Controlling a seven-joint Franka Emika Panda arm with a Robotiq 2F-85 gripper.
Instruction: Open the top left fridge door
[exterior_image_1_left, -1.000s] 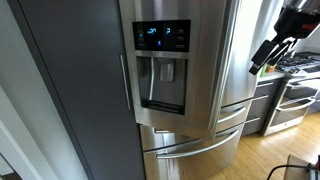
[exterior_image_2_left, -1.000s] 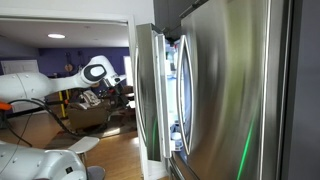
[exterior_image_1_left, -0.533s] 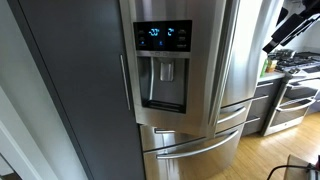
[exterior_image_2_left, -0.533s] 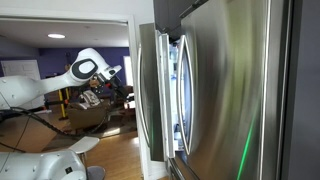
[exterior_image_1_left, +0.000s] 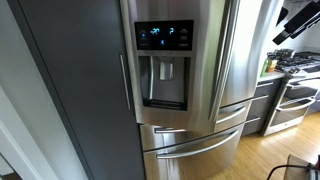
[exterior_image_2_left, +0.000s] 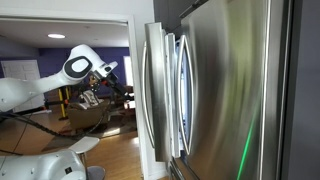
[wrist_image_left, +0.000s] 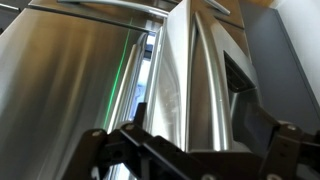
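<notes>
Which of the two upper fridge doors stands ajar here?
The top left fridge door, with the blue-lit display and dispenser: its handle edge stands proud of the plain steel door, interior light showing in the gap.

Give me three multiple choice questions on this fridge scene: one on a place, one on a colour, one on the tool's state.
1. Where is the display panel on the top left fridge door? A above the dispenser recess; B below it; C at the door's bottom edge.
2. What colour is the display's lit readout? A red; B blue; C yellow.
3. What is the tool doing? A gripping the bar handle; B holding a cup; C hanging clear of the fridge, holding nothing.
Answers: 1 A, the panel sits directly over the recess. 2 B, it glows blue on black. 3 C, in an exterior view it is off beside the doors, grasping nothing.
</notes>
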